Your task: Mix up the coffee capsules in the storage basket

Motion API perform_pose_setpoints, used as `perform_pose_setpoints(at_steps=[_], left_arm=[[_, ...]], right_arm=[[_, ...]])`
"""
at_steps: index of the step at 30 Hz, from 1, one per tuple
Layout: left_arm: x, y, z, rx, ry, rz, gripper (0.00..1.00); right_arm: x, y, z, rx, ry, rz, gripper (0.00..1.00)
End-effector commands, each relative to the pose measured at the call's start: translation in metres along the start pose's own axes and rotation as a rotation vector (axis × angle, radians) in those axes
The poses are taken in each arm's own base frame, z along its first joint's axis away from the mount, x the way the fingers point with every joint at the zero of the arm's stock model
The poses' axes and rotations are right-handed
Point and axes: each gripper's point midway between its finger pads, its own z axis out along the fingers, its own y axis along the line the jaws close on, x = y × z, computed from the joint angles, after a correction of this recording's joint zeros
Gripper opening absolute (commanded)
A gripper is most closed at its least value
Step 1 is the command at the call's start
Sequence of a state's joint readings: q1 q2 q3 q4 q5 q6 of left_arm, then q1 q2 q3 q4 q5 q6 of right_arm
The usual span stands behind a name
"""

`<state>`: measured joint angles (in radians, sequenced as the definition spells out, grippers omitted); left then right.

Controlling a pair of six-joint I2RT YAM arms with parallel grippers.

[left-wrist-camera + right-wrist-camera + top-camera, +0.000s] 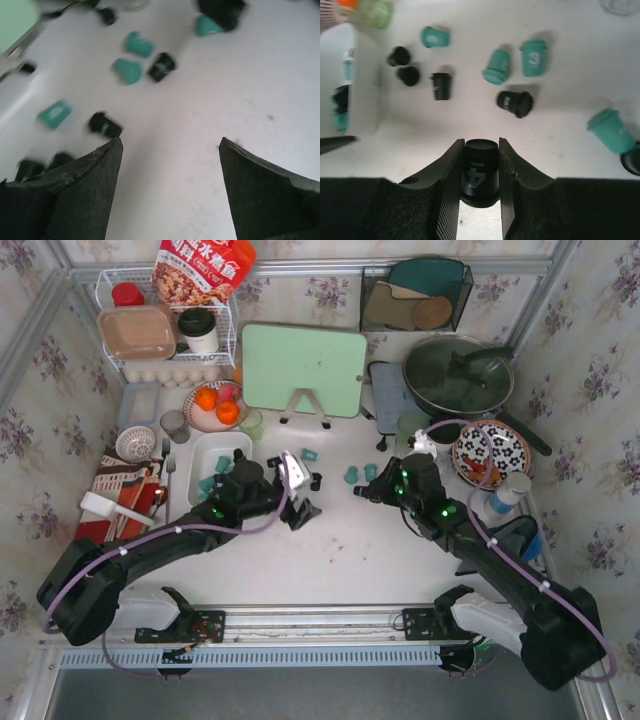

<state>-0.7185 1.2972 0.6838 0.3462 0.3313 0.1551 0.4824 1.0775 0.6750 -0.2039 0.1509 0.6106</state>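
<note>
Only wrist view shows right fingers [449, 175] clamped on black capsule [481, 172], left fingers [90, 185] apart

On table [350, 560], storage basket [203, 447] is sitting L of ctr w/ several capsules [209, 483] lying in it. To its R, loose capsules [495, 67] are lying on table. One capsule [480, 175] is sitting betw. right gripper [480, 145] fingers.
</note>
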Motion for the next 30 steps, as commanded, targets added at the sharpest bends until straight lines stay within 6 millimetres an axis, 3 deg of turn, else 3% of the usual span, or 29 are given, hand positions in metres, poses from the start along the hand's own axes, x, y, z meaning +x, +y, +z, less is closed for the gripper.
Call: perform_pose_setpoints(at_steps=[1, 5, 9, 20, 30], left_arm=[[-0.015, -0.054, 0.008, 0.265, -0.128, 0.314, 0.82], [-0.017, -0.07, 0.01, 0.3, -0.186, 0.39, 0.84], [-0.021, -0.082, 0.014, 0.32, -0.239, 0.439, 1.0], [-0.031, -0.072, 0.025, 0.184, -0.278, 0.453, 0.99], [-0.036, -0.087, 0.017, 0.224, -0.338, 0.516, 0.93]], right_arm=[[-0.031, 0.054, -0.024, -0.314, -0.161, -0.055, 0.19], [-0.032, 0.075, -0.05, -0.49, -0.239, -0.07, 0.21], [-0.023, 0.089, -0.066, -0.617, -0.274, -0.087, 0.21], [0.037, 0.107, -0.065, -0.742, -0.123, -0.138, 0.2], [0.047, 0.112, -0.065, -0.763, -0.093, -0.138, 0.2]])
